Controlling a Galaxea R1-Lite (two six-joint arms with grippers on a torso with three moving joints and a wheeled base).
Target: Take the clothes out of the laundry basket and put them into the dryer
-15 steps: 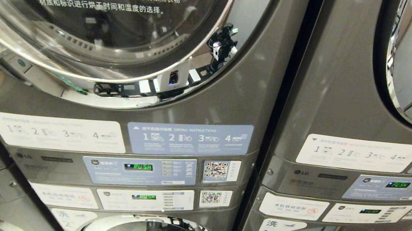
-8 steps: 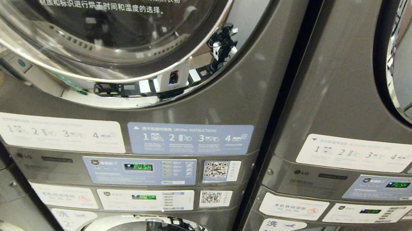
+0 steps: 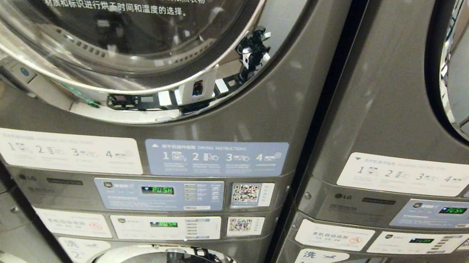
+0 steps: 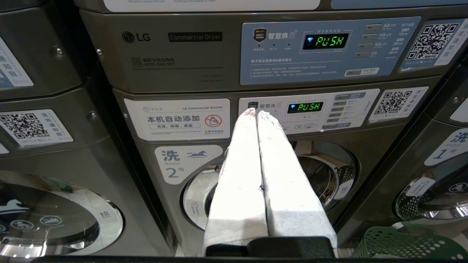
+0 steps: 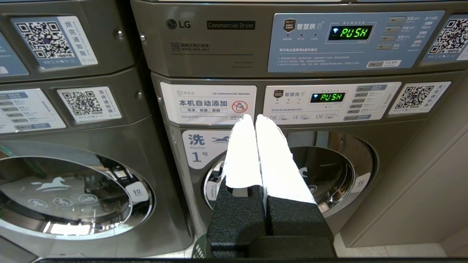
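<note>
grippers left and right both clenched, empty, facing stacked machines; laundry basket beside.

Machine bodies dark metallic grey, chrome door rings; upper left dryer door dark glass with white text; instruction stickers white and pale blue; displays black, green "PUSH"; QR labels black-on-white; laundry basket lower right of left wrist view, green lattice; gripper fingers wrapped white, black bases.
</note>
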